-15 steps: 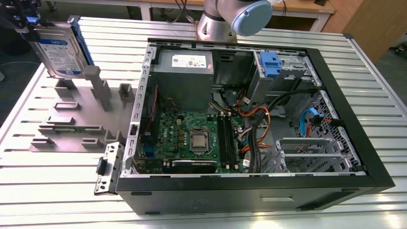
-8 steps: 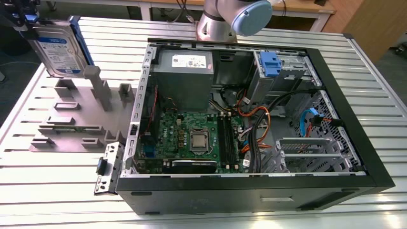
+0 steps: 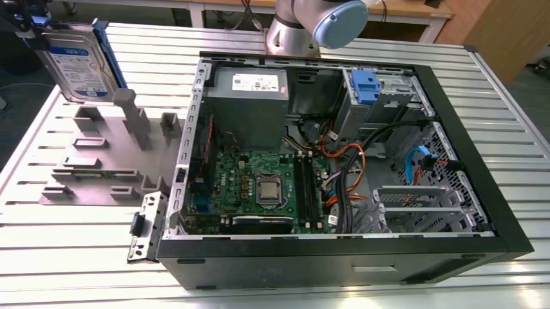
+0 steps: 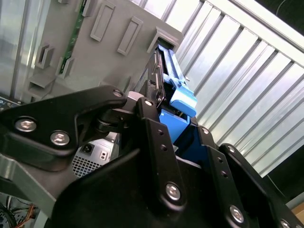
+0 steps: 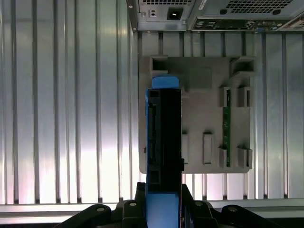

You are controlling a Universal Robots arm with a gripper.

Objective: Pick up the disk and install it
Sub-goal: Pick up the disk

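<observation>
Gripping the disk (image 3: pixel 79 64) by its top end, the hand (image 3: pixel 41 26) is holding it upright over the grey holder tray (image 3: pixel 94 161), on the exterior view's left of the open PC case (image 3: pixel 344 264). In the first wrist view the disk is showing edge-on w/ blue rails, black fingers (image 5: pixel 186 202) clamping both sides. The tray is sitting on the ribbed counter (image 3: pixel 77 257). Can't tell if the disk's lower end is touching the tray.
</observation>
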